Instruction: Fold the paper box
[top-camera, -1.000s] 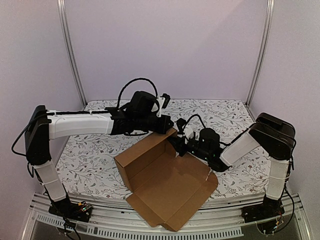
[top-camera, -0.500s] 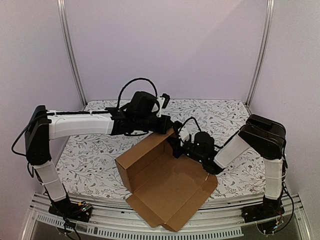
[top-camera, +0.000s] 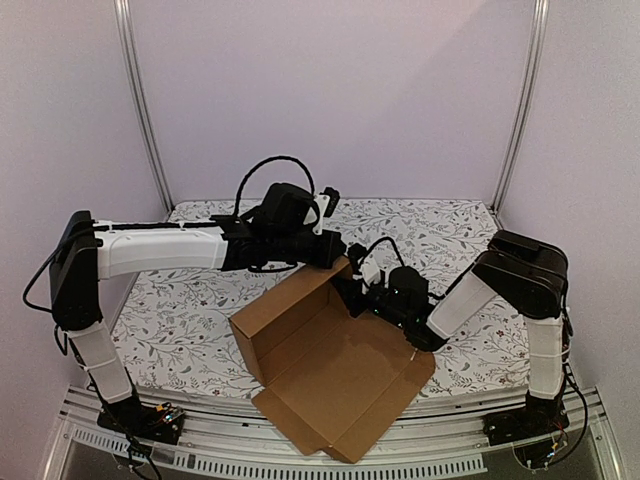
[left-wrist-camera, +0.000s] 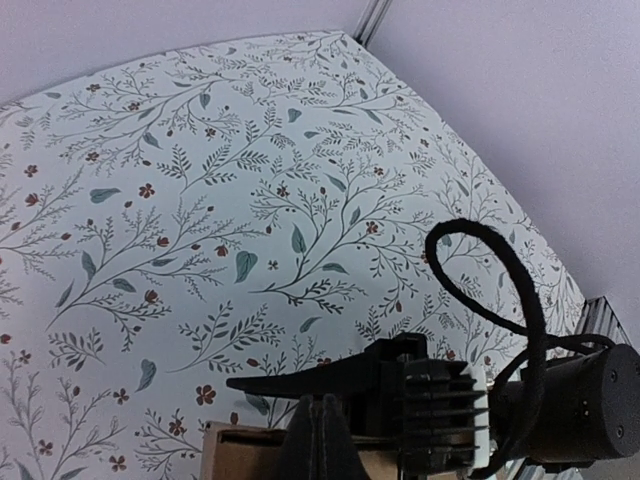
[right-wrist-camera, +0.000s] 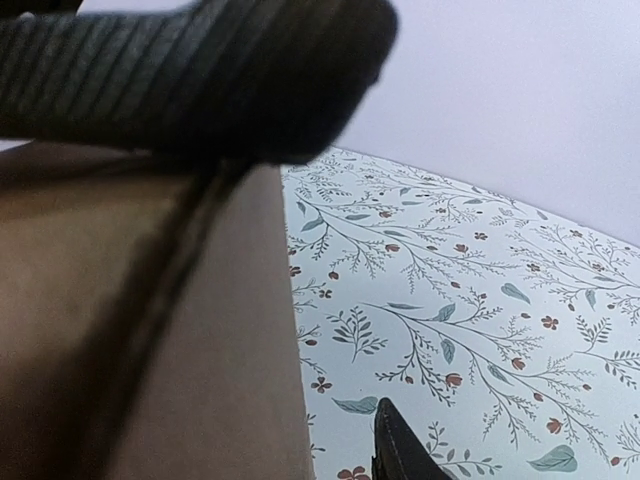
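We note the right gripper (top-camera: 351, 289) has moved in on the paper box (top-camera: 335, 372) wall, jaws apart. The left gripper (top-camera: 340, 258) jaws rest shut on its rim. We judge the wall fold imminent.

place: probably lab test booth | cues: aluminium posts (top-camera: 142, 110), plain walls (top-camera: 330, 90)

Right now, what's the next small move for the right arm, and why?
Probably close the right pincer on the raised wall of the brown corrugated cardboard box. Its wrist view shows cardboard just under the upper finger, with the lower finger well apart, and the left pincer sits at the same corner.
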